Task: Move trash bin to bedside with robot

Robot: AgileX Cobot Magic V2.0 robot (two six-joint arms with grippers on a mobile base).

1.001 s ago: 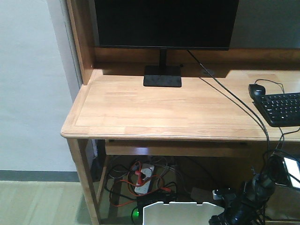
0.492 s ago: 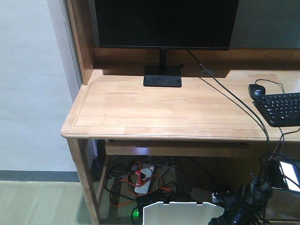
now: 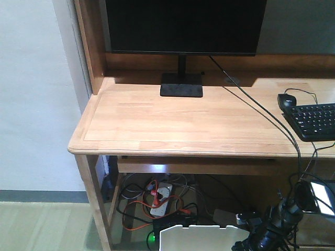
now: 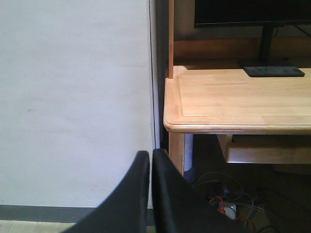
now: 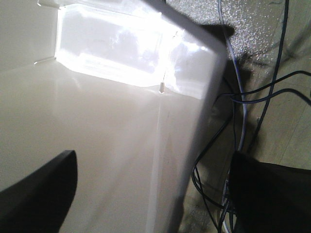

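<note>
The trash bin [image 3: 199,238] is a cream-white plastic bin whose angular rim shows at the bottom of the front view, under the wooden desk. In the right wrist view its glossy wall [image 5: 112,111] fills most of the frame. My right gripper [image 5: 153,160] is open and straddles that wall, one finger [image 5: 43,189] inside the bin and the other [image 5: 267,194] outside by the cables. My right arm [image 3: 272,232] reaches down beside the bin. My left gripper [image 4: 149,154] is shut on nothing, facing the white wall left of the desk. The bedside is out of view.
A wooden desk [image 3: 183,120] with a monitor [image 3: 183,26], keyboard [image 3: 316,120] and mouse [image 3: 286,100] stands in front. Its leg [image 3: 94,204] is left of the bin. A power strip [image 3: 161,198] and tangled cables [image 5: 243,97] lie on the floor behind and left of the bin.
My right arm and its grey-topped camera module have sunk slightly lower beside the bin. The bin and desk have not moved.
</note>
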